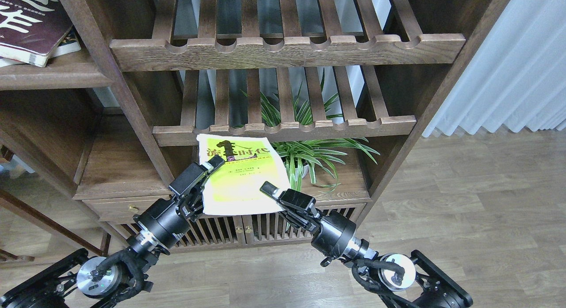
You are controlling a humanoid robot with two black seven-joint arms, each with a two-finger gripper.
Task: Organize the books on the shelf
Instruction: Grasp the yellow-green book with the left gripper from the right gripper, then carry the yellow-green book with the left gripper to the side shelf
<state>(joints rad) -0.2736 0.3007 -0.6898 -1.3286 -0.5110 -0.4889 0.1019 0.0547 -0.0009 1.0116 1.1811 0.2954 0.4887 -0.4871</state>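
Observation:
The yellow-green book (pixel 241 177) with a black Chinese title hangs tilted in front of the lower slatted rack. My right gripper (pixel 270 192) is shut on its lower right edge. My left gripper (pixel 208 177) is closing at the book's left edge, one finger (pixel 214 163) lying over the cover. The thick maroon book (pixel 26 25) with white characters lies at the top left on the flat plank shelf (pixel 66 75). Under it sticks out the corner of another book (pixel 68 46), its cover mostly hidden.
Two slatted racks with notched front rails (pixel 283 53) (pixel 287 131) fill the middle bay. A green potted plant (pixel 309 159) stands behind and right of the held book. Low cabinet doors (pixel 247 230) are below, a drawer (pixel 115 206) at left, a white curtain (pixel 508 69) at right.

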